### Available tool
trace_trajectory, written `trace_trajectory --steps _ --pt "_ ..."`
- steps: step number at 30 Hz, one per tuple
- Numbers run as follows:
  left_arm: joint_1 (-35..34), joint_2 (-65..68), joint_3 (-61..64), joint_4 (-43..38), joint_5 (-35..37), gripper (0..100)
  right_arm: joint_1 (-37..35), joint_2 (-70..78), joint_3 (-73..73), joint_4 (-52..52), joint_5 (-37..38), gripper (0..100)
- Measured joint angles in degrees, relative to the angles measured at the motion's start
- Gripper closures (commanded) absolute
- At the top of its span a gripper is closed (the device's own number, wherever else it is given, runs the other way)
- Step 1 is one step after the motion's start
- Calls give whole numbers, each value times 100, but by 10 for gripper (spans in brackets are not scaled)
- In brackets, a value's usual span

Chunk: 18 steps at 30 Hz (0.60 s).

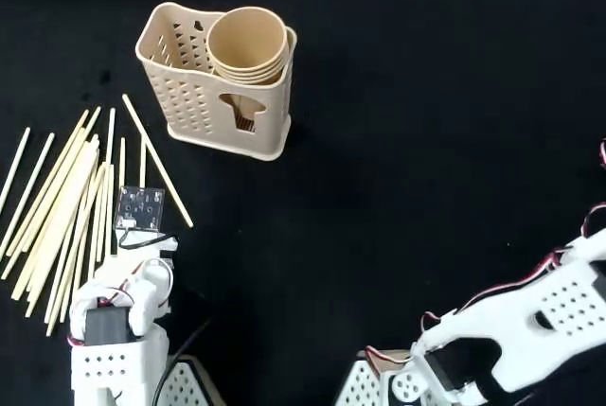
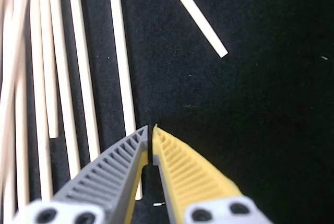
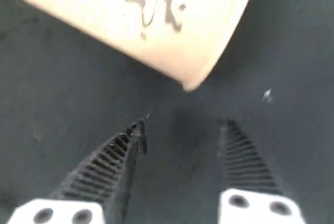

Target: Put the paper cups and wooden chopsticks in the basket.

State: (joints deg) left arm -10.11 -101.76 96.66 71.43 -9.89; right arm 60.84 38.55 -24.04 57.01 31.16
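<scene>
1. Table [image 1: 426, 141]: a black surface that carries all the items.

2. Basket [image 1: 180, 94]: a cream, perforated basket that stands upright at 11 o'clock from the table centre in the high view. A stack of paper cups [image 1: 246, 42] sits inside it, mouth up, with the rims above the basket wall.

3. Right arm [image 1: 540, 321]: positioned at 4 to 5 o'clock, at the table edge. The right claw [image 3: 182, 125] is wide open, with the jaws well apart and nothing between them. A single paper cup [image 3: 141, 20] lies on its side on the table just ahead of the jaw tips. The cup is not touching them.

4. Left arm [image 1: 118, 330]: positioned at 7 o'clock, beside the chopsticks. The left claw [image 2: 151, 129] is closed, with the grey jaw and the yellow jaw meeting tip to tip. No item is visible between the tips. One chopstick [image 2: 121, 78] runs under the grey jaw. Whether the jaw touches it cannot be determined.

5. Chopsticks [image 1: 62, 198]: a loose spread of pale wooden sticks lying flat at 8 to 9 o'clock, outside the basket. Most lie roughly parallel. A slanted chopstick [image 1: 156, 160] lies between the spread and the basket, its far end near the basket wall.
</scene>
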Motion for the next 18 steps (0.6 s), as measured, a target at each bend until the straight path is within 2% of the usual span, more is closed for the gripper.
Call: trace_trajectory --steps 4,9,18 --pt "0 0 0 0 0 970 0 475 -730 35 114 880" --pt "0 0 0 0 0 970 0 774 -1213 35 360 969" --pt "0 0 0 0 0 970 0 809 -1319 35 695 973"
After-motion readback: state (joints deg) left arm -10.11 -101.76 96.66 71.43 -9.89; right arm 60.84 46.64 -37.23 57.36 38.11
